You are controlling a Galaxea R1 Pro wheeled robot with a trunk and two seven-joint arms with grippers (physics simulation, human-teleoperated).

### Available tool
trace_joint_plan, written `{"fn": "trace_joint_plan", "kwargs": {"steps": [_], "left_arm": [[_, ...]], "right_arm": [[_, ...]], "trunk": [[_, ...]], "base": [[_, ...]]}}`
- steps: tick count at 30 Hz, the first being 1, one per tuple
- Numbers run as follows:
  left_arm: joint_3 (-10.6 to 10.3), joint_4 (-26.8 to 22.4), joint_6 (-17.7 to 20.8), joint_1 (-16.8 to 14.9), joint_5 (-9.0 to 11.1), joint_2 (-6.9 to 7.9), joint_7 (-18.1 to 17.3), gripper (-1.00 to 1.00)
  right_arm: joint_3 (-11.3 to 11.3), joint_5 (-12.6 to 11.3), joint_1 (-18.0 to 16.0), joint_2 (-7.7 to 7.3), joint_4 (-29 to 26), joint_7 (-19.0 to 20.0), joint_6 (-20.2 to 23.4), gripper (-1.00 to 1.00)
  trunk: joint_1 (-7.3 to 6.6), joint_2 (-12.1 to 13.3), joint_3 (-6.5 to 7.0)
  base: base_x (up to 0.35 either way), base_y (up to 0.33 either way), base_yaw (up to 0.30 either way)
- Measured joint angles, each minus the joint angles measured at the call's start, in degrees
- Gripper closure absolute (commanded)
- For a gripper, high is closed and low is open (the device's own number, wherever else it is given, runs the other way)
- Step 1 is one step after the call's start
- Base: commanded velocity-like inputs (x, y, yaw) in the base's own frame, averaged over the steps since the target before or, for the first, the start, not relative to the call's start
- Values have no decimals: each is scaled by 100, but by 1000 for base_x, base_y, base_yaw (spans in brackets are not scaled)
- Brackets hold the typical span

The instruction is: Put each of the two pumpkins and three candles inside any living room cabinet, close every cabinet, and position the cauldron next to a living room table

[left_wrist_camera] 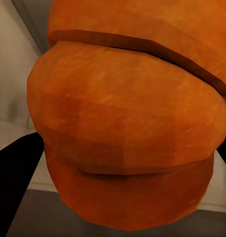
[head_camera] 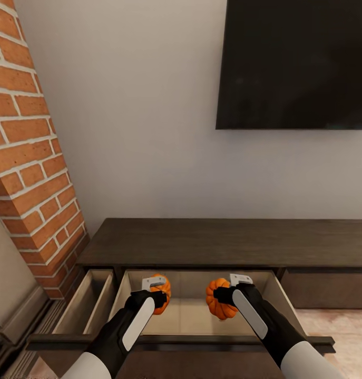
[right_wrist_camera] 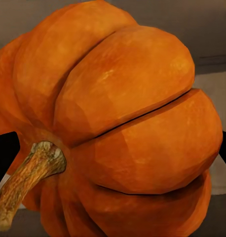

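Pumpkins — two, one in each gripper, both held over the open middle drawer (head_camera: 194, 316) of the low dark-brown cabinet (head_camera: 223, 242) under the wall screen (head_camera: 294, 63). Left gripper (head_camera: 158, 298) is clamped on the left pumpkin (head_camera: 160, 295); right gripper (head_camera: 223, 295) is clamped on the right pumpkin (head_camera: 221, 305). In the left wrist view the ribbed orange skin (left_wrist_camera: 128, 133) sits between dark fingers (left_wrist_camera: 14, 173) at the flanks; in the right wrist view the body (right_wrist_camera: 128, 128) shows with the woody stem (right_wrist_camera: 29, 177) off to one side. Judgement: rigid, hard-shelled, fairly light, not fragile — but rounded and smooth, so liable to roll or twist out of a loose pinch. Best hold is across the widest part, pads in rib grooves, not on the stem. Whether either pumpkin touches the beige drawer floor cannot be told. A second drawer (head_camera: 88, 300) stands open beside the brick column (head_camera: 28, 158); both need shutting later.
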Motion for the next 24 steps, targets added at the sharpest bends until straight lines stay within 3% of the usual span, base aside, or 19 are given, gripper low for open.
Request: {"fn": "trace_joint_plan", "kwargs": {"steps": [11,24], "left_arm": [[0,-14,-1,0,-2,-6,2,100],[2,-50,-4,-1,49,-7,-7,100]], "right_arm": [[-5,0,0,5,-3,0,1,100],[-5,1,-1,-2,-4,5,-1,100]], "trunk": [[220,-401,-180],[219,-403,-180]], "base": [[0,0,0],[48,0,0]]}}
